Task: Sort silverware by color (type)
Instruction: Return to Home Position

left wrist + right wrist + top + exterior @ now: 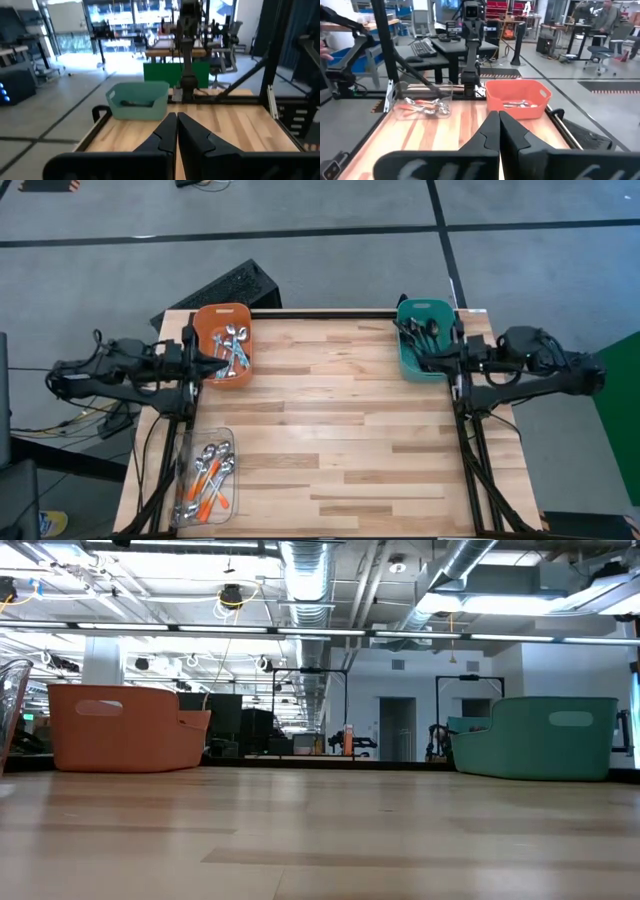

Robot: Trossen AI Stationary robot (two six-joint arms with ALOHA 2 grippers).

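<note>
The orange bin (222, 342) at the far left of the table holds shiny silver spoons (234, 350). Across from it, the teal bin (428, 338) at the far right holds dark spoons (420, 330). Near the left front edge, a clear tray (205, 477) holds spoons with orange handles and silver ones (212, 475). My left gripper (176, 116) is shut and empty, hovering by the orange bin's near side. My right gripper (498, 114) is also shut and empty, hovering by the teal bin's near side. Some light-blue-handled spoons show.
The bare wooden tabletop (340, 430) stretches between the bins. A keyboard (225, 288) lies beyond the left edge, behind the clear tray. The low view shows the orange bin (125, 727), the teal bin (535, 735) and the clear tray's edge (10, 700). A person stands far off (606, 17).
</note>
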